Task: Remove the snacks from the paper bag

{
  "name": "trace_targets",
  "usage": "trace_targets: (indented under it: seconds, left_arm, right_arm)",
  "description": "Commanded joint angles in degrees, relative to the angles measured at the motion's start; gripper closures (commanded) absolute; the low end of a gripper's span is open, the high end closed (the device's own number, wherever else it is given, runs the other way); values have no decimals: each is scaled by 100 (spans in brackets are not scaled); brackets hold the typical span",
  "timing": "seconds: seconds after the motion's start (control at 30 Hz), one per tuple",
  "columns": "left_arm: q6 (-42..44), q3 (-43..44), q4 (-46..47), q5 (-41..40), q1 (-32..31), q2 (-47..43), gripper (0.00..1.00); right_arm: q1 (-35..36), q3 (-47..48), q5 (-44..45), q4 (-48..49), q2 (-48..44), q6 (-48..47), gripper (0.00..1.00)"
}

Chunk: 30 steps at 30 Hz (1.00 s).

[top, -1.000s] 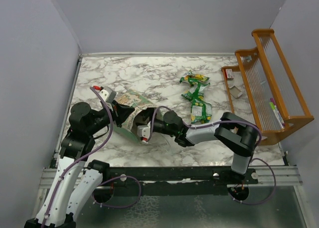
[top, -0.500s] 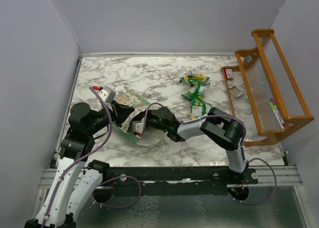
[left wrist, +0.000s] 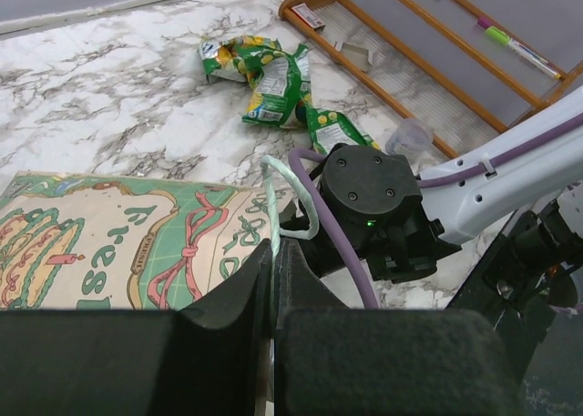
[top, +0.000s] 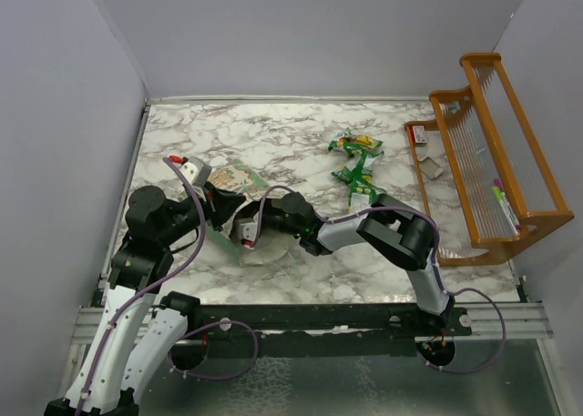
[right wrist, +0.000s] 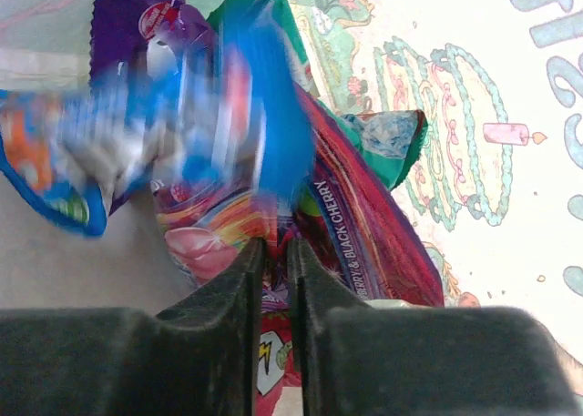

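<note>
The left gripper (left wrist: 273, 257) is clamped tight on the twisted handle of the paper bag (left wrist: 127, 243), probably to hold the mouth open and keep the bag from sliding. The bag lies on its side, printed face up, with its mouth turned to the right. The right gripper (right wrist: 273, 248) is deep inside that mouth. Its jaws are drawn almost together on film from the heap of packets (right wrist: 301, 207), though whether blue or pink cannot be told. Three green packets (top: 357, 170) lie on the table right of the bag, already out. The orange rack (top: 492, 152) stands further right.

A second ago the right jaws gaped wide at the bag's mouth. They have since pushed further in and narrowed, while the left grip has stayed put.
</note>
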Motion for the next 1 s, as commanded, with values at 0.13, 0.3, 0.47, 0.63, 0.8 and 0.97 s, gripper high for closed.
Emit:
trace_targets:
  seconds: [0.13,0.3,0.47,0.63,0.8,0.97]
  left_arm:
    - [-96,192,-18,-805,-15,-43,100]
    - [-175,115,68,-1122,-13,-99,100]
    - [-285,57,231,-1262,-16,-114,100]
    - [-435,77,332,-1550,-13,-40,100]
    - [-560,218,374,-1762,-14,142,100]
    - [-532,400,415,-1845,-13,332,100]
  right_arm:
    - [-25,-152,-566,-194,-437,469,99]
    - [-26,-535,-796,-123,-915,896,99]
    - [-11,-732,-675,-284,-1245,1152,99]
    - [3,-803,-441,-317,-1534,1589,99]
    - [3,-617,-451,-517,-1774,2224,99]
    - [8,-435,-107,-613,-1910,2622,99]
